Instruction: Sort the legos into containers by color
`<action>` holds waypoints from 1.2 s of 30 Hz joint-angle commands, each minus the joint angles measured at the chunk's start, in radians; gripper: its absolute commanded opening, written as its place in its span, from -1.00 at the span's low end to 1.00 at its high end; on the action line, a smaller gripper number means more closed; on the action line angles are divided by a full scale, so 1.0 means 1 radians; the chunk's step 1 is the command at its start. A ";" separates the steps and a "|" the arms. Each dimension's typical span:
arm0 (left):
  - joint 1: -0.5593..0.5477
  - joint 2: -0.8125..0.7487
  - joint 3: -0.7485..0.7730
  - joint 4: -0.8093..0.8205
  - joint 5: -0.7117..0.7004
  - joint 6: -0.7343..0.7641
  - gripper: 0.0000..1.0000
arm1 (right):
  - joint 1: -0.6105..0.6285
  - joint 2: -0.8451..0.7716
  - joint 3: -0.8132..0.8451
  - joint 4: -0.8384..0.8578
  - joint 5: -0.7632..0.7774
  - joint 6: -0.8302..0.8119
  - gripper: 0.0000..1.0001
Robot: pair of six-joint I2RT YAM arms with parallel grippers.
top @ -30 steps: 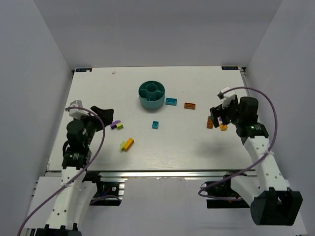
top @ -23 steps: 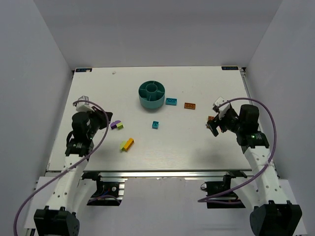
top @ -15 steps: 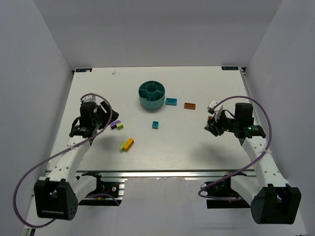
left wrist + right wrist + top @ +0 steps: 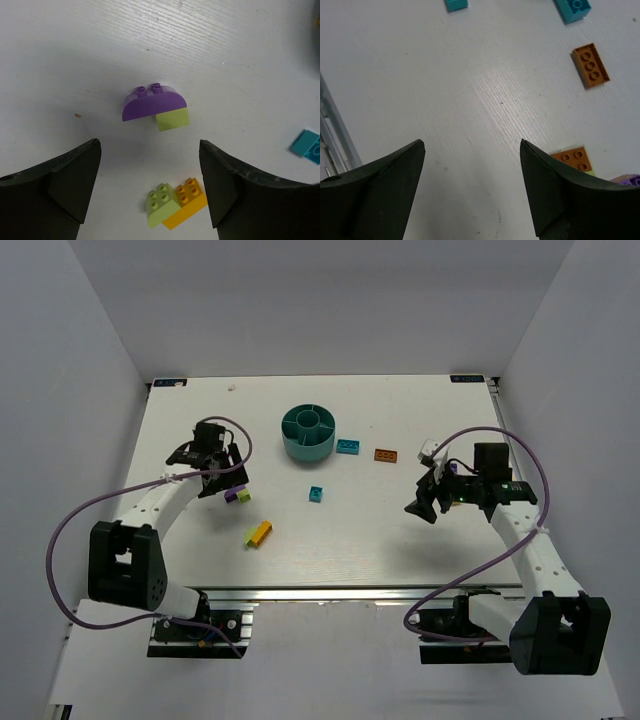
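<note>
The round teal divided bowl (image 4: 308, 433) stands at the table's far middle. A purple brick (image 4: 154, 103) with a lime brick (image 4: 172, 120) against it lies under my open, empty left gripper (image 4: 150, 150), which hovers over them (image 4: 228, 480). A joined lime and yellow-orange brick pair (image 4: 175, 202) lies nearer (image 4: 258, 533). My right gripper (image 4: 472, 145) is open and empty above bare table (image 4: 420, 504). Two teal bricks (image 4: 348, 446) (image 4: 316, 494) and an orange brick (image 4: 386, 455) lie between the arms. Another orange brick (image 4: 572, 159) and a purple one (image 4: 630, 179) lie beside the right gripper.
White table inside grey walls. The table's front rail (image 4: 332, 135) shows at the left edge of the right wrist view. A teal brick (image 4: 307, 146) shows at the right edge of the left wrist view.
The left arm has come down, bringing its gripper over the purple and lime bricks. The right gripper has moved left and nearer, off the orange bricks.
</note>
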 commanded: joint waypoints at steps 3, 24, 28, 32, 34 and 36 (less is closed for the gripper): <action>-0.042 -0.008 0.057 -0.046 0.076 0.275 0.73 | 0.003 0.037 0.058 -0.140 -0.157 -0.168 0.52; -0.161 0.024 0.005 0.032 0.130 0.784 0.78 | 0.003 0.091 0.083 -0.129 -0.182 -0.150 0.65; -0.160 0.028 -0.008 0.036 0.111 0.820 0.78 | 0.003 0.092 0.081 -0.131 -0.182 -0.149 0.65; -0.160 0.032 -0.012 0.061 0.096 0.844 0.78 | 0.003 0.089 0.080 -0.125 -0.187 -0.133 0.66; -0.160 0.035 -0.017 0.078 0.098 0.854 0.78 | 0.003 0.091 0.083 -0.128 -0.187 -0.132 0.66; -0.160 0.047 -0.020 0.095 0.096 0.861 0.78 | 0.003 0.092 0.083 -0.129 -0.184 -0.132 0.66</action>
